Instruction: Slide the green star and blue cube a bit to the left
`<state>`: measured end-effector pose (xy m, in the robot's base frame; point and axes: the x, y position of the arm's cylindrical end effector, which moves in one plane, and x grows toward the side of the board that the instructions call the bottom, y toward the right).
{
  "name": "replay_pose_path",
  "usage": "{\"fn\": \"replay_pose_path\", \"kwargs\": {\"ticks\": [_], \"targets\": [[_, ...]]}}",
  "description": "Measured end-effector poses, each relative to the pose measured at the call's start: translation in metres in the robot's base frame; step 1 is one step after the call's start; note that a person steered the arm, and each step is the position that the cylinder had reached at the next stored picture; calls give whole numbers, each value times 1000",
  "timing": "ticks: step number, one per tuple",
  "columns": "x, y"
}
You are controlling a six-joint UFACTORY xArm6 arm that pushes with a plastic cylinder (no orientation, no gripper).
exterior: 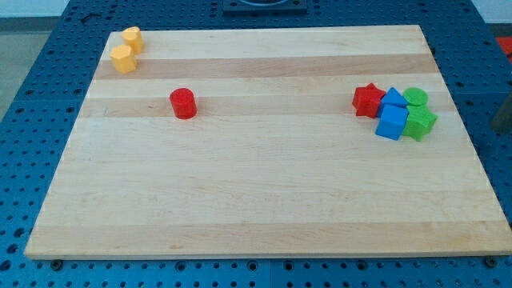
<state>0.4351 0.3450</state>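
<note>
The green star (pixel 420 123) lies near the board's right edge, touching the right side of the blue cube (pixel 392 123). Both belong to a tight cluster with a red star (pixel 368 101), a second blue block (pixel 394 98) and a green cylinder (pixel 416 98) just above them. My tip does not clearly show. A dark blurred shape (pixel 504 120) at the view's right edge, off the board and right of the green star, may be the rod.
A red cylinder (pixel 183 103) stands at the upper left of the wooden board (pixel 256 200). Two yellow blocks (pixel 131 38) (pixel 122 58) sit in the top left corner. Blue perforated table surrounds the board.
</note>
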Motion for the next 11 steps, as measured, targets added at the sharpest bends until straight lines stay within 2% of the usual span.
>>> {"fn": "replay_pose_path", "kwargs": {"ticks": [2,4,5,6,7,8,9,10,11], "targets": [[-7,-25],[35,-115],[37,-113],[29,-86],[6,-69],[-12,-73],[-12,-99],[18,-135],[65,-175]]}}
